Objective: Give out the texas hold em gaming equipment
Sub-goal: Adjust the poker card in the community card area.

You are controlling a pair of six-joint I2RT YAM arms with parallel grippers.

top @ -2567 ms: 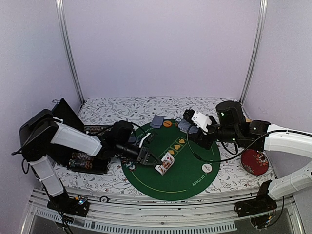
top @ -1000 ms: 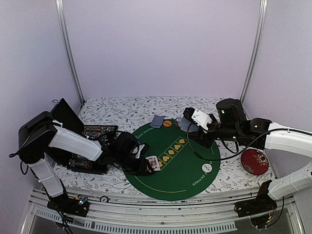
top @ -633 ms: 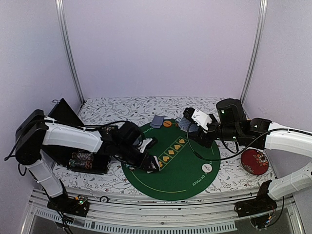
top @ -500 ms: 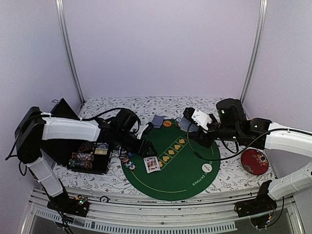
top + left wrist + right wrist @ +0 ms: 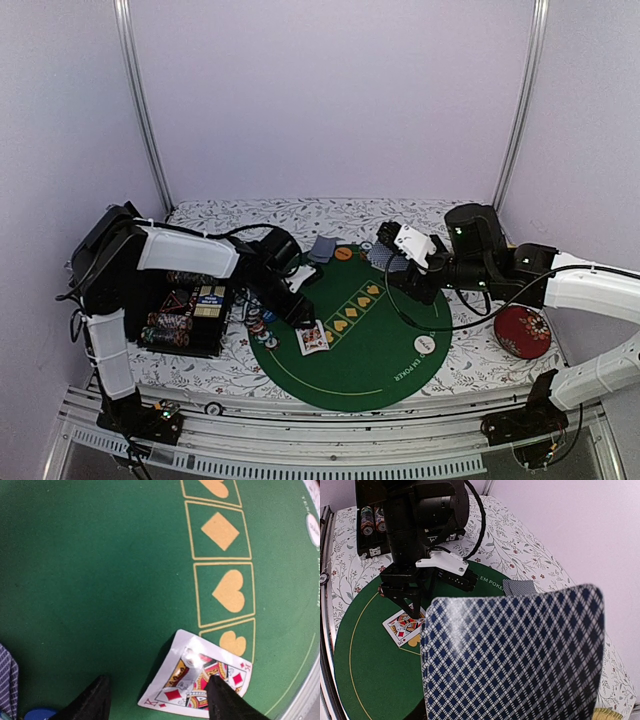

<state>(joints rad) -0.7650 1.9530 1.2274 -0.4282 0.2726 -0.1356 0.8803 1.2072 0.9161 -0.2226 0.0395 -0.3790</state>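
Observation:
A king of diamonds (image 5: 200, 680) lies face up on the green mat (image 5: 370, 365), by the lowest gold suit box. My left gripper (image 5: 160, 706) hovers open just over the card's far edge, one black finger (image 5: 222, 700) overlapping it; the top view shows this gripper (image 5: 297, 313) beside the card (image 5: 312, 337). My right gripper (image 5: 405, 252) holds a deck of playing cards (image 5: 515, 655), whose blue diamond back fills the right wrist view and hides the fingers. Striped poker chips (image 5: 260, 325) cluster at the mat's left edge. An orange button (image 5: 343, 254) and a white button (image 5: 424, 344) sit on the mat.
Face-down cards lie at the mat's far rim (image 5: 322, 248). An open black case (image 5: 185, 315) with chip rolls stands left of the mat. A red round dish (image 5: 522, 331) sits at the right.
My left gripper opened and let go of the king, which now lies flat on the mat; the arm swung back toward the rear left. The right arm has not moved.

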